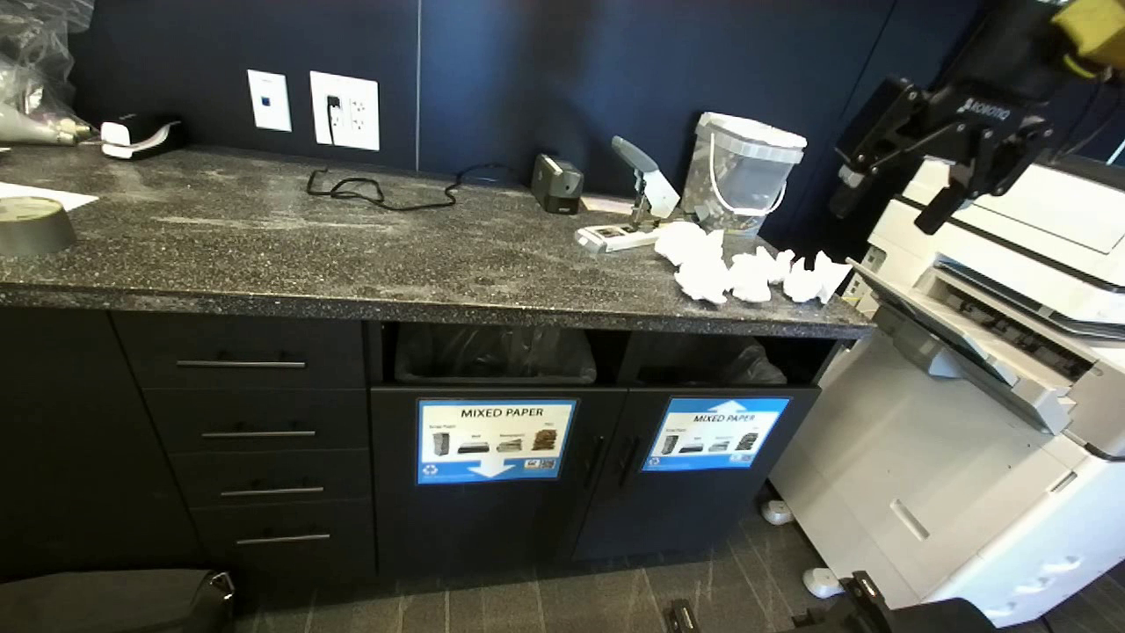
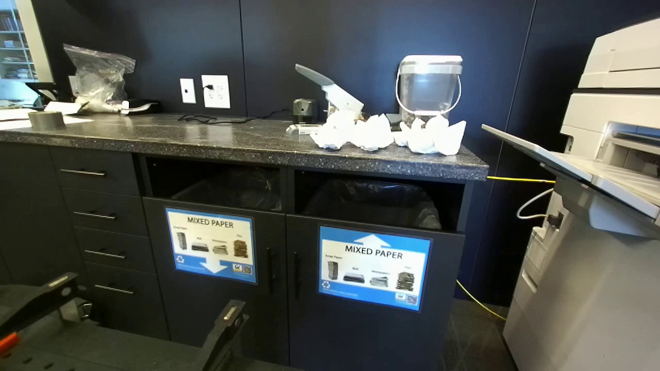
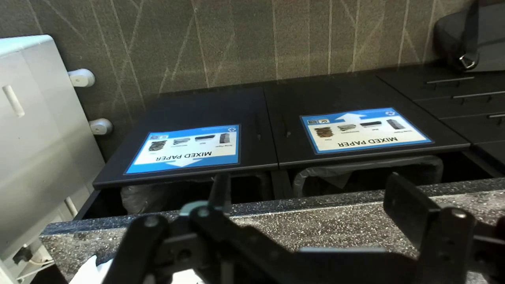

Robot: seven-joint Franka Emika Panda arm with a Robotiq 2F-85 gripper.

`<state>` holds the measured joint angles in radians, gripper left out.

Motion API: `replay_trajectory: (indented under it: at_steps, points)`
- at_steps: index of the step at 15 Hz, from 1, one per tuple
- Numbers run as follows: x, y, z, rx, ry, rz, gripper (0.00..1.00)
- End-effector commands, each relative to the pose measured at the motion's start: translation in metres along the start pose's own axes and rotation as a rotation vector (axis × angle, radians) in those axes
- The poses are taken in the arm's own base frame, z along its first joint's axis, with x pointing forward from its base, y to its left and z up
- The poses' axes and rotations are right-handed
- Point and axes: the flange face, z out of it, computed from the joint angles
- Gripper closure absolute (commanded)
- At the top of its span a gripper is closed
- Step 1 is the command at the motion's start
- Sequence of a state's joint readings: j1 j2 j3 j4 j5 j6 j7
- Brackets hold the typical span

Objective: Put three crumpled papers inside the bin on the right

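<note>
Nearest where I stand, at the lower right of centre in the frame, a dark, flat-fronted, slot-topped cabinet bin [image 1: 694,497] with a blue-and-white printed sign [image 1: 716,435] awaits its 3 papers. A translucent plastic liner [image 2: 381,203] shows in its mouth, with no white wad in the part that can be seen; the bottom is hidden, so the tally reads 0 of 3 sighted. Just beside it, at lower centre, stands a matching dark cabinet bin [image 1: 483,523], not the target by the task's wording.

Above, on the speckled black stone-look countertop [image 1: 422,246], white crumpled paper wads [image 1: 751,277] cluster at the right end in both exterior views. They overlap too much for an exact count, but at least 3 lie there, so all 3 drops appear left to do.

At the upper right of an exterior view, a black 2-fingered mechanical gripper [image 1: 889,211] hangs apart from the paper. In the wrist view its fingers [image 3: 408,209] stand wide, holding nothing; a pick would seem the step to come.

Beyond the wads, a grey-and-white, long-armed stapler [image 1: 659,193] and a clear plastic lidded bucket [image 1: 743,176] sit back toward the dark navy wall [image 1: 545,79].
</note>
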<state>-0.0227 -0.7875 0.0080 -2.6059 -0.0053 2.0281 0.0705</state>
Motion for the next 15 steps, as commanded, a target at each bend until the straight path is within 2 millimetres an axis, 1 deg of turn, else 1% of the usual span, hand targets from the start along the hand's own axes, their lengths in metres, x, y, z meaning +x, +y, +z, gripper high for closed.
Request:
replay_trajectory:
  at_steps: [1, 5, 8, 13, 15]
  points:
    - [0.026, 0.013, 0.040, 0.014, 0.015, -0.023, 0.00]
    - [0.057, 0.027, 0.087, 0.017, 0.028, -0.040, 0.00]
    - [0.083, 0.044, 0.119, 0.006, 0.045, -0.030, 0.00]
    - [0.127, 0.084, 0.164, -0.003, 0.081, 0.037, 0.00]
    - [0.143, 0.096, 0.181, 0.003, 0.093, 0.065, 0.00]
